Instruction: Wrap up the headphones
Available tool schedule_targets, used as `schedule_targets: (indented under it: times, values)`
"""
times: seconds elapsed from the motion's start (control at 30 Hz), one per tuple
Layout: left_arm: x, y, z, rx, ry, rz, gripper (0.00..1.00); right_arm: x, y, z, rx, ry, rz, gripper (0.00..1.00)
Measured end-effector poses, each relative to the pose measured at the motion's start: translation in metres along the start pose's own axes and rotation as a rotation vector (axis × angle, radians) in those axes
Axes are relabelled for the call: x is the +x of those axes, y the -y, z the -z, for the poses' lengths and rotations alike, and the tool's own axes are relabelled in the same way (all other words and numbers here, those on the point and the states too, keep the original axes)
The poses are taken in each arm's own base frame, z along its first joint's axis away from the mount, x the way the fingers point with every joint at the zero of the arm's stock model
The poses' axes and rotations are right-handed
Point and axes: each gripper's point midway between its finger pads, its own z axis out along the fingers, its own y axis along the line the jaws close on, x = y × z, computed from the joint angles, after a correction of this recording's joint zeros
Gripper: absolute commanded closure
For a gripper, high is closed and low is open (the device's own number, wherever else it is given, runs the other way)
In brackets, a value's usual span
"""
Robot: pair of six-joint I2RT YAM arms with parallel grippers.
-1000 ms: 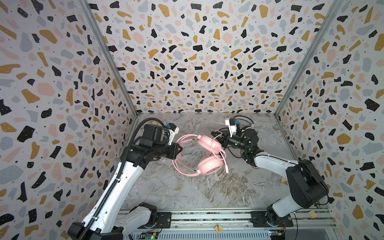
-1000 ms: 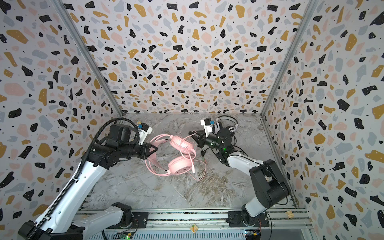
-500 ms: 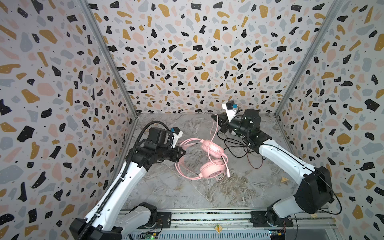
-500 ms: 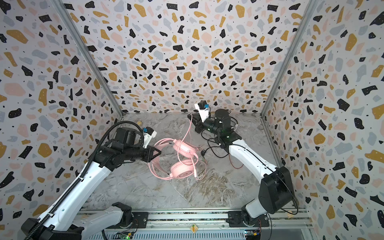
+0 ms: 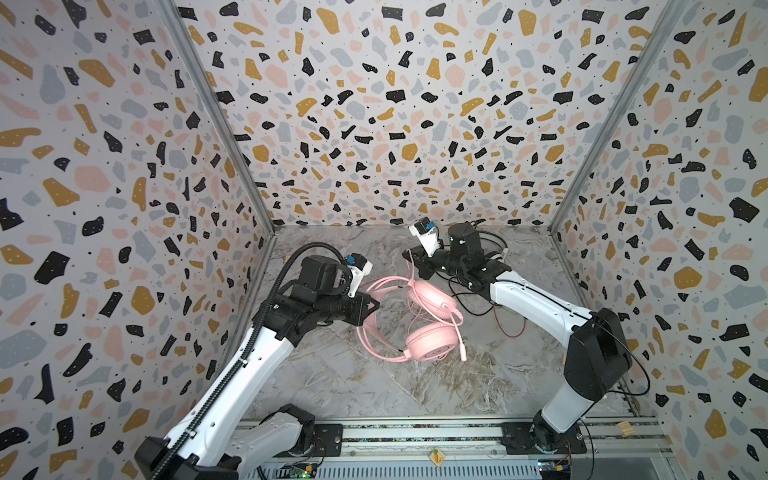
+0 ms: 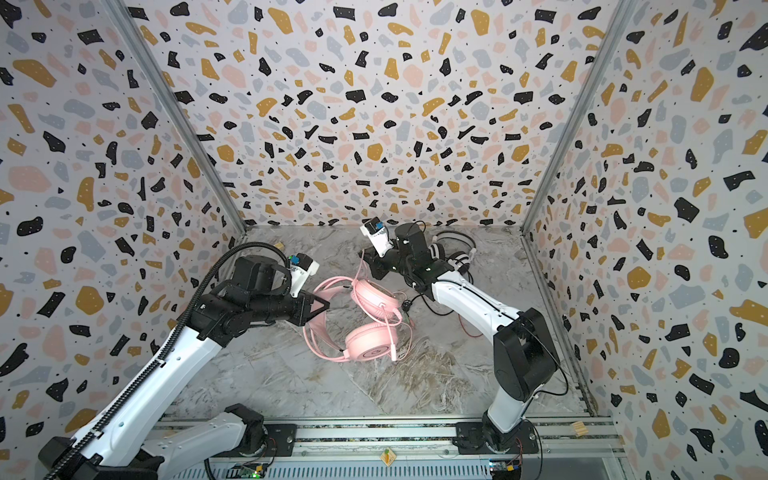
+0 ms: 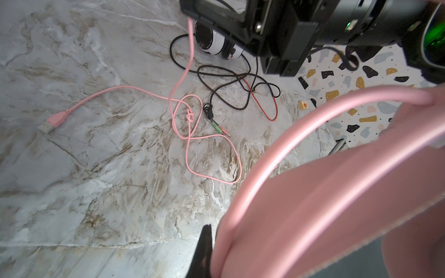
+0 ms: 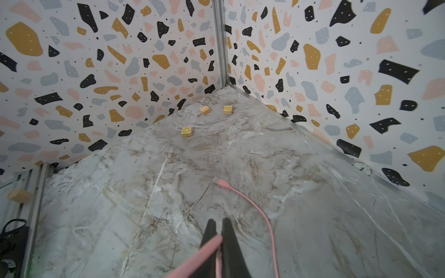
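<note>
The pink headphones (image 5: 430, 347) (image 6: 370, 347) hang above mid-floor in both top views. My left gripper (image 5: 374, 305) (image 6: 324, 306) is shut on their pink headband (image 7: 265, 192), which fills the left wrist view and hides one finger. My right gripper (image 5: 409, 255) (image 6: 363, 253) (image 8: 218, 222) hangs near the back wall, shut on the pink cord (image 5: 411, 276) (image 8: 265, 216). The cord runs taut down to the ear cups, and its USB plug (image 7: 54, 121) (image 8: 220, 183) rests on the floor. The white-and-black headphones (image 6: 453, 257) (image 7: 212, 45) lie behind the right arm, mostly hidden.
A tangled black cord (image 7: 228, 72) with a red wire (image 5: 509, 328) and audio jacks (image 7: 221, 128) lies beside the pink loops. Three small wooden blocks (image 8: 186, 132) sit near the back left corner. Patterned walls enclose three sides, and a rail (image 5: 415, 432) runs along the front.
My right gripper has moved from beside the pink ear cups toward the back wall, pulling the pink cord along. The left gripper and pink headphones have shifted slightly right and forward.
</note>
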Motion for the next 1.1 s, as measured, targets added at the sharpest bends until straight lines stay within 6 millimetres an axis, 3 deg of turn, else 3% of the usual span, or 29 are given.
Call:
schedule_targets:
  times: [0.17,0.33,0.53,0.63,0.73,0.87,1.1]
  values:
    - [-0.009,0.007,0.000,0.038,0.032,-0.009,1.00,0.012,-0.022,-0.008,-0.065,-0.001,-0.005,0.97]
    - [-0.013,0.007,-0.004,0.043,0.038,-0.013,1.00,0.046,-0.023,-0.010,-0.097,-0.029,-0.058,0.88]
    - [-0.029,0.014,0.006,0.041,0.080,-0.034,1.00,0.067,-0.012,0.003,-0.156,0.011,-0.189,0.54]
    - [-0.040,0.020,0.013,0.047,0.111,-0.051,1.00,0.056,-0.010,0.008,-0.201,0.071,-0.224,0.40]
    - [-0.046,0.024,0.017,0.051,0.125,-0.057,1.00,0.041,-0.021,0.006,-0.282,0.143,-0.228,0.19]
    - [-0.055,0.027,0.022,0.043,0.126,-0.058,1.00,0.047,-0.029,-0.001,-0.357,0.172,-0.254,0.14]
    - [-0.067,0.030,0.033,0.012,0.120,-0.072,1.00,0.093,-0.037,0.000,-0.377,0.118,-0.321,0.14]
